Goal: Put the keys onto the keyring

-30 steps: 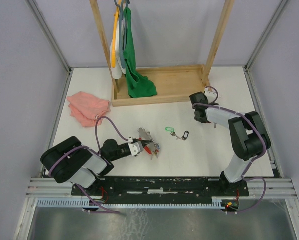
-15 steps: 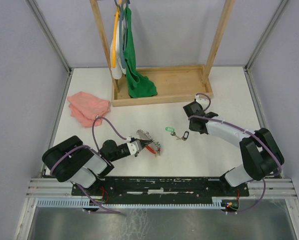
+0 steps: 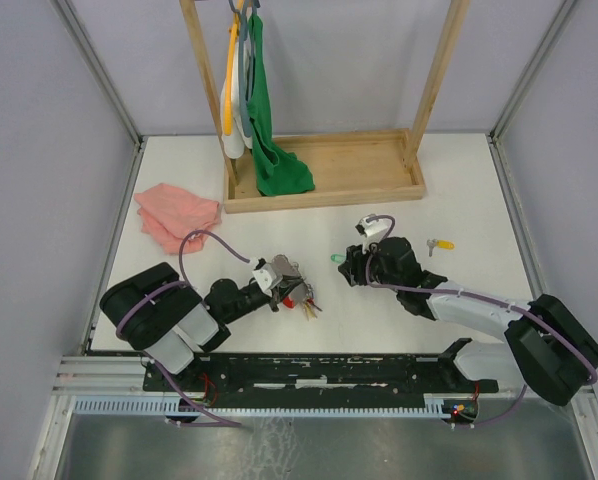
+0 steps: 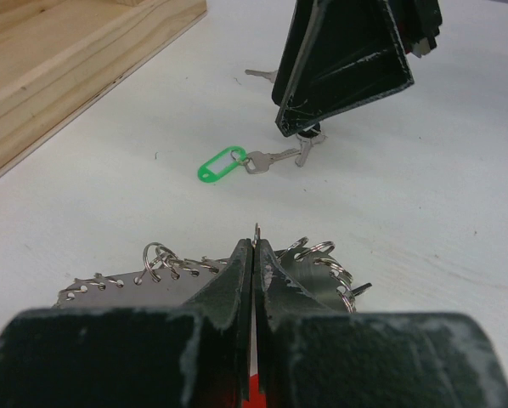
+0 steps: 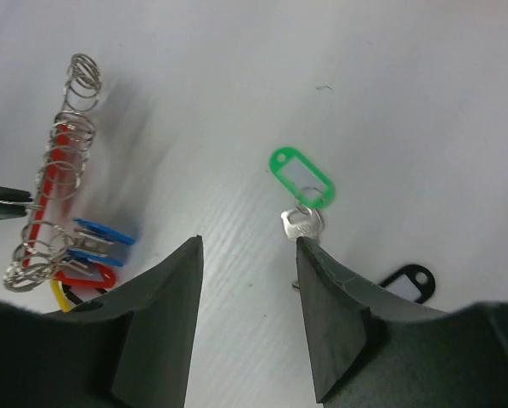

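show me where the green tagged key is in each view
top external: green-tagged key just right of picture centre, to the right of the keyring.
left wrist: a little above and left of centre, beyond the keyring.
right wrist: near centre, to the right of the keyring.
shared landmark: the keyring, visible in all three views.

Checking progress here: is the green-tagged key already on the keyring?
No, the green-tagged key lies loose on the table, apart from the keyring.
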